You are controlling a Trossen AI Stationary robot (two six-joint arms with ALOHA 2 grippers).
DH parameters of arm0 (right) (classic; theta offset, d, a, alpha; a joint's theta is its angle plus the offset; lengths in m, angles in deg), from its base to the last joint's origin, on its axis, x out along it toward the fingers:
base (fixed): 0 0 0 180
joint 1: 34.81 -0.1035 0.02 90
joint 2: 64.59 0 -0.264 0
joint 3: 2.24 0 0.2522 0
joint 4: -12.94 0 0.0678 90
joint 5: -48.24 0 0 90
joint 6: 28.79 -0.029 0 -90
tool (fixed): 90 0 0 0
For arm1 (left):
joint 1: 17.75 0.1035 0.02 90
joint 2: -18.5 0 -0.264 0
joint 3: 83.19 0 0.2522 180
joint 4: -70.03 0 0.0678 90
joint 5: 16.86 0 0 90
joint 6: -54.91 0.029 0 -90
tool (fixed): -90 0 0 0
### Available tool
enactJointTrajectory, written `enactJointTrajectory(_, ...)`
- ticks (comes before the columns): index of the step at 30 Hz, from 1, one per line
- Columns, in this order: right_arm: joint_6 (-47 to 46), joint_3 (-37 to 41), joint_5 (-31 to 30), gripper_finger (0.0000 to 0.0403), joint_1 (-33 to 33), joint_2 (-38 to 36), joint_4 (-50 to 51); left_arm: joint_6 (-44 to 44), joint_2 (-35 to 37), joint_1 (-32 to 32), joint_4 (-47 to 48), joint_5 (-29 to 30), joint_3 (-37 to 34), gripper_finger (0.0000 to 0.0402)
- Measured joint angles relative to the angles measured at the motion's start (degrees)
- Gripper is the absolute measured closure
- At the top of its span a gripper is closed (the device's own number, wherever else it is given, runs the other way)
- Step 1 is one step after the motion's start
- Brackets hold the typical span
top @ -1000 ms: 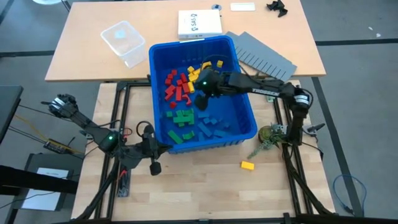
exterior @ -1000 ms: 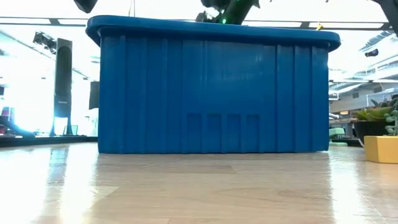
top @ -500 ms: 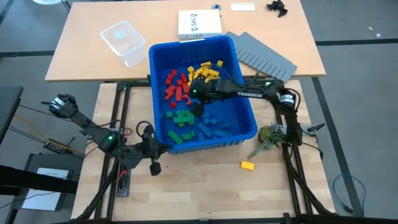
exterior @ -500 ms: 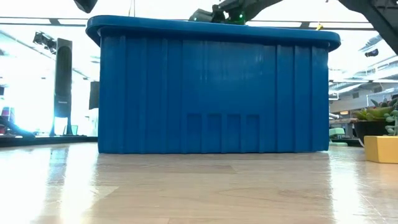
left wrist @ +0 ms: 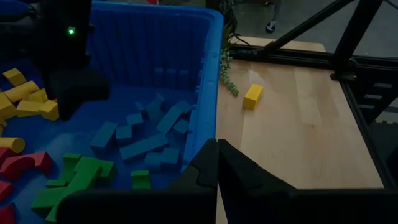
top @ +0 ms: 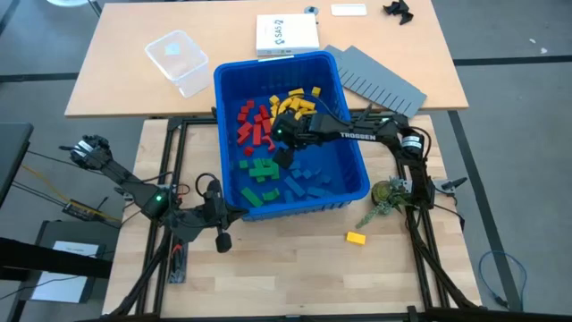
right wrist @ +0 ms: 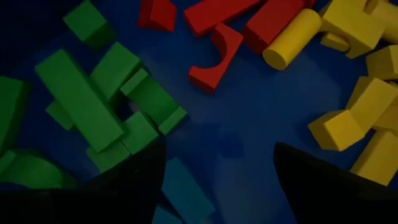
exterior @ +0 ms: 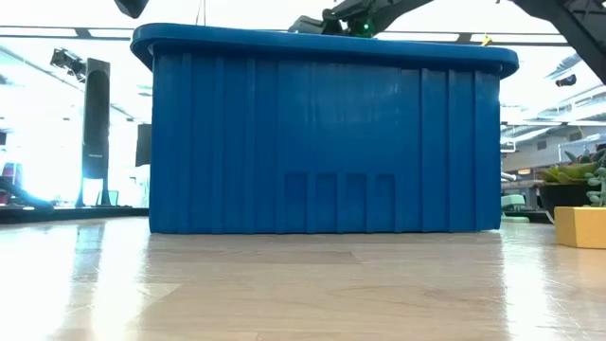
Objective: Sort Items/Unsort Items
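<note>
The items lie in the blue bin (top: 353, 174), grouped by colour: red blocks (top: 253, 125), yellow blocks (top: 295, 100), green blocks (top: 261, 170) and blue blocks (top: 304, 182). One more yellow block (top: 357, 237) lies flat on the table in front of the bin's near right corner. My right gripper (right wrist: 217, 168) is open, low inside the bin over bare floor, with green blocks (right wrist: 99, 106), red blocks (right wrist: 214, 59) and yellow blocks (right wrist: 354, 118) around it. It touches nothing. My left gripper (left wrist: 217, 158) is shut and empty at the bin's near left corner (top: 234, 212).
On the far table stand a clear plastic tub (top: 179, 58), a white box (top: 287, 34) and grey slotted divider sheets (top: 375, 80). A small plant (top: 386, 195) sits right of the bin. The bin's tall wall (exterior: 322, 133) hides its inside in the low view.
My right gripper has sunk into the bin and moved toward the near edge, from over the yellow blocks to the bare floor between the colour groups. It has stayed open. In the last half second it has moved only a little.
</note>
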Motion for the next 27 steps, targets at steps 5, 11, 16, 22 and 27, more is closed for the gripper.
enactJointTrajectory(5, 0.0, 0.0, 0.1, 0.0095, 1.6, 0.2, -2.4, 0.0, 0.0, 0.0, -0.3, 0.0, 0.0, 0.0387)
enactJointTrajectory(11, -6.9, 0.0, -3.3, 0.0083, 5.3, 0.2, -4.2, -0.1, 0.0, 0.0, -1.0, 0.0, 0.0, 0.0387)
enactJointTrajectory(16, -6.9, 0.0, -3.0, 0.0091, 9.2, 0.3, -3.9, -0.2, 0.0, 0.0, -1.3, 0.0, 0.0, 0.0387)
enactJointTrajectory(22, -9.4, 1.7, -1.6, 0.0103, 13.8, 0.3, -5.9, 0.1, 0.0, 0.0, -1.3, 0.0, 0.0, 0.0387)
enactJointTrajectory(27, -14.9, 7.6, 2.8, 0.0109, 16.1, 0.3, -14.6, 0.1, 0.0, 0.0, -1.2, 0.2, 0.0, 0.0387)
